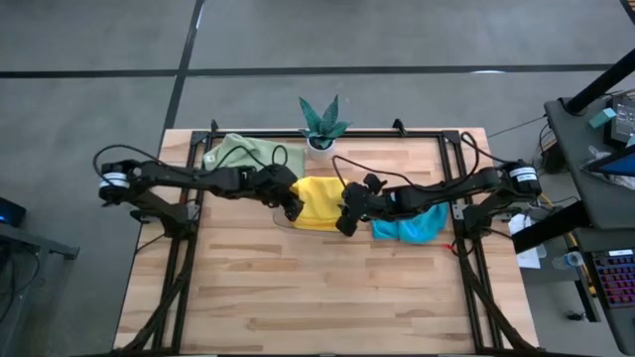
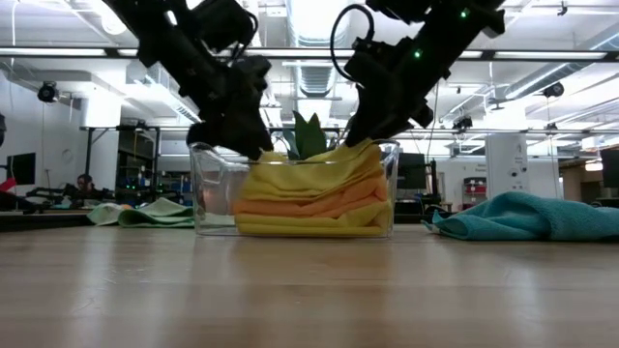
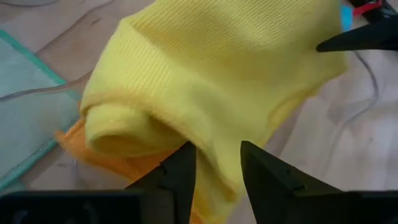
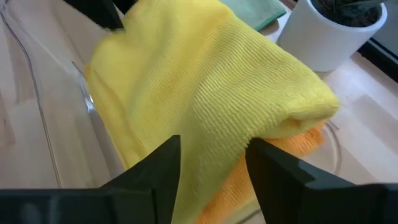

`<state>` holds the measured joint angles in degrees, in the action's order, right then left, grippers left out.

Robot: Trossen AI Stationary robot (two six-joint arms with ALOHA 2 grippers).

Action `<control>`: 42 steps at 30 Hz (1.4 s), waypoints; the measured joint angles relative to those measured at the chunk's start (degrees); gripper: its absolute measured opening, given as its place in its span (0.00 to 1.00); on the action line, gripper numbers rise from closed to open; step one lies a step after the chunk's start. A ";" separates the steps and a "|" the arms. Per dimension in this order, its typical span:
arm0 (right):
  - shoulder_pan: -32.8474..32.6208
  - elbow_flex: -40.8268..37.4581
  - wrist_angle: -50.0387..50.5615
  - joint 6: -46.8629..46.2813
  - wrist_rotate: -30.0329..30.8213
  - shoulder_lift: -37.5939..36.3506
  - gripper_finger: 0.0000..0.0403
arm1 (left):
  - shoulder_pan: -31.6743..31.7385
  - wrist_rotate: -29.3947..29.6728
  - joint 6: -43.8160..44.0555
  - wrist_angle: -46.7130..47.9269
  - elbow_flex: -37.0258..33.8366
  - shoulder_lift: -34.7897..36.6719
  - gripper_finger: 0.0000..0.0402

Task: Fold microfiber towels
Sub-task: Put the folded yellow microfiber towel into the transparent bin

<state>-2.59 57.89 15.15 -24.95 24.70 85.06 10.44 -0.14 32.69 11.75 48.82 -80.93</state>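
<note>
A folded yellow towel (image 1: pixel 319 201) lies on top of an orange towel (image 2: pixel 309 205) and another yellow towel (image 2: pixel 309 228), stacked in the clear tray (image 2: pixel 207 193). My left gripper (image 1: pixel 295 210) is part open around the top towel's left end. My right gripper (image 1: pixel 344 226) is part open around its right end. A teal-blue towel (image 1: pixel 407 228) lies crumpled on the table to the right of the tray. A pale green towel (image 1: pixel 243 154) lies at the far left. My left gripper has the folded top yellow towel's left end (image 3: pixel 217 163) between its two fingers, several layers, slanting down from the table's left. The towel rests on the orange one, its left end not yet held (image 2: pixel 272 158). My right gripper has the same towel's right end (image 4: pixel 214 155) between its two fingers, several layers, slanting down from the table's right. That end is raised a little (image 2: pixel 366 153); the rest lies on the stack.
A small green plant in a white pot (image 1: pixel 322 127) stands just behind the tray at the table's far edge. The near half of the wooden table (image 1: pixel 317 297) is bare.
</note>
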 joint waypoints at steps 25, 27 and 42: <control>0.56 7.52 -1.74 17.68 0.79 0.28 0.04 | -2.69 6.61 -9.53 -11.28 0.00 -2.60 0.08; 1.21 6.16 -3.69 17.96 0.82 0.92 0.03 | -2.69 6.63 -9.57 -11.20 0.07 -3.96 0.04; 4.37 -0.02 -0.31 15.03 -2.76 1.53 0.02 | -2.62 6.70 -8.53 -4.63 0.22 -6.66 0.01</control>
<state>1.78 57.87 14.83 -9.91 21.94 86.59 7.81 6.55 24.16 7.12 49.04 -87.59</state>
